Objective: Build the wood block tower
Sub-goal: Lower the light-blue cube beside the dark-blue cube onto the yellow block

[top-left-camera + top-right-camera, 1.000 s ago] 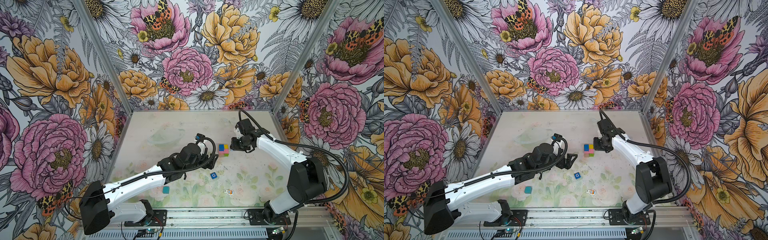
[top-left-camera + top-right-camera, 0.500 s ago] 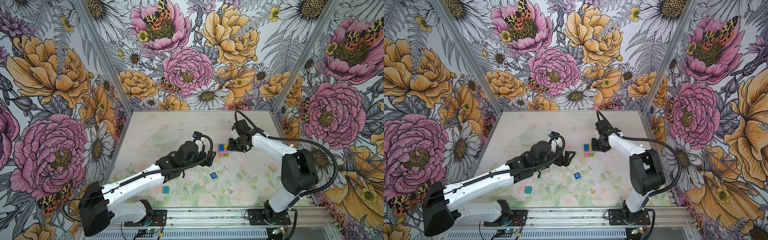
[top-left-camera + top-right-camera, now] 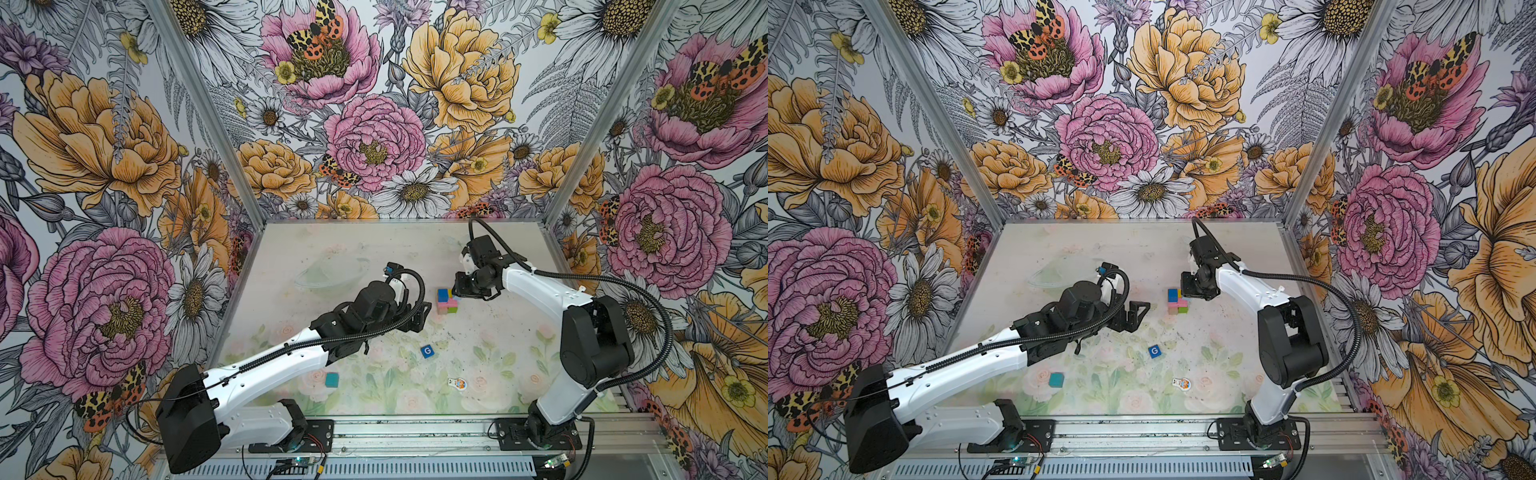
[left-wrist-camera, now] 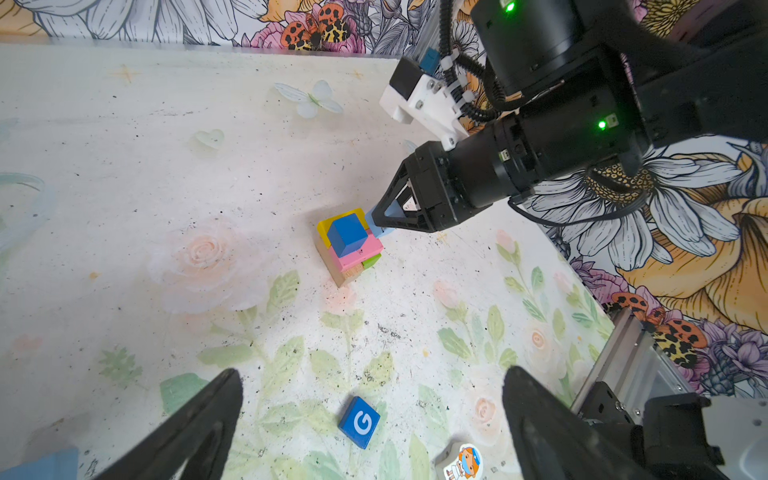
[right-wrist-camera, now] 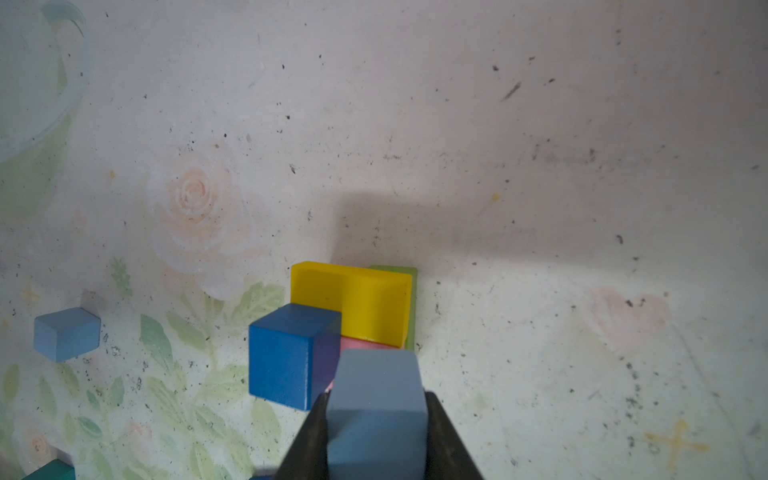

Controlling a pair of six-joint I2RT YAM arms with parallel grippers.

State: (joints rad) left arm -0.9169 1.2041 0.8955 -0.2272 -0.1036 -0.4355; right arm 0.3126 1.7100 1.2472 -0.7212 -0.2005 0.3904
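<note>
Jaws on right, clamping light blue cube [image 5: 376, 399], now nearer tower [image 3: 446, 301]; left jaws wide

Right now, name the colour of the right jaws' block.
Light blue block, best in right wrist view.

Matt painted wood blocks [image 4: 348, 239]

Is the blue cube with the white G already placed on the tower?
No, the G cube lies flat on the table, apart from the tower.
</note>
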